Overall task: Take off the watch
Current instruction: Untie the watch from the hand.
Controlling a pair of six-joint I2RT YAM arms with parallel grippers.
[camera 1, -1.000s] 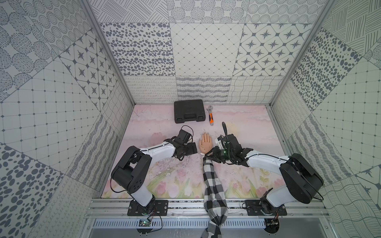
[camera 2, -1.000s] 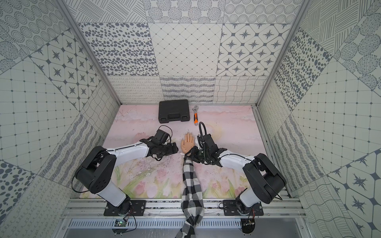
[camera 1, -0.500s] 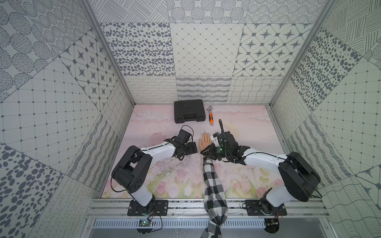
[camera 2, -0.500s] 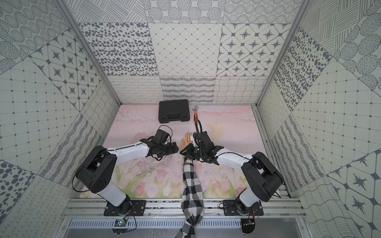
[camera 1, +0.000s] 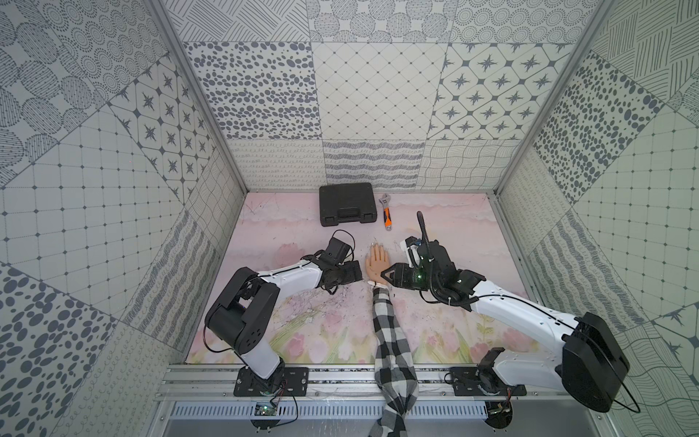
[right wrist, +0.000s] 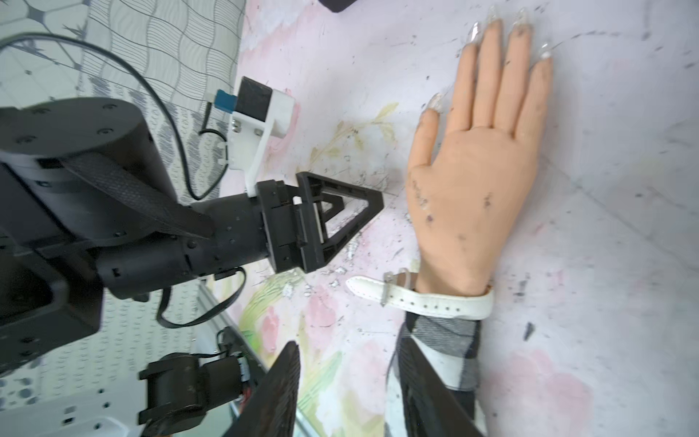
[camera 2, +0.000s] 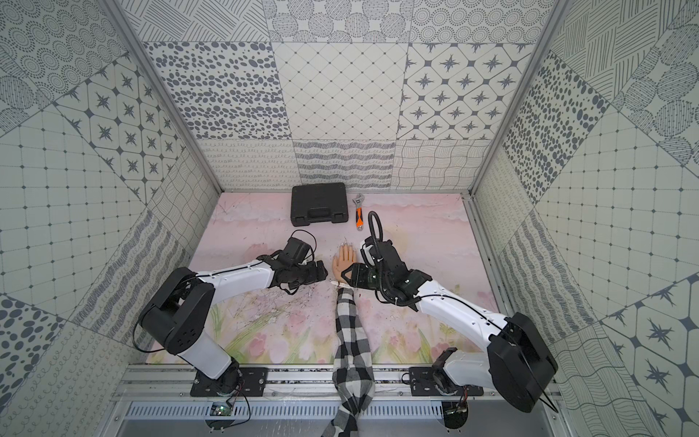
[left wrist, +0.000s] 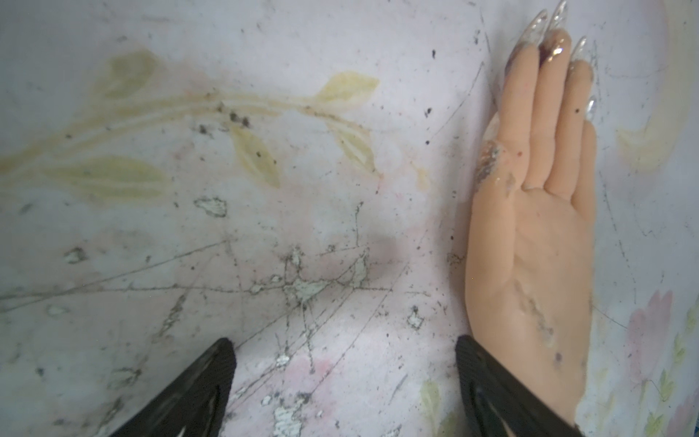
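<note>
Jaws of the left hand (left wrist: 343, 339) stay wide apart and empty beside the mannequin hand (left wrist: 529, 246) — the watch (right wrist: 435, 302) still strapped round its wrist, strap tail loose — while the right hand (right wrist: 348, 338) has parted its jaws wider, gripping nothing.

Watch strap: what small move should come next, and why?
Probably ease the right gripper forward and pinch the free end of the watch strap. The white strap is still round the wrist of the mannequin hand. Its tail sticks out past the buckle, ahead of the open jaws. The left gripper stands open beside the hand.
</note>
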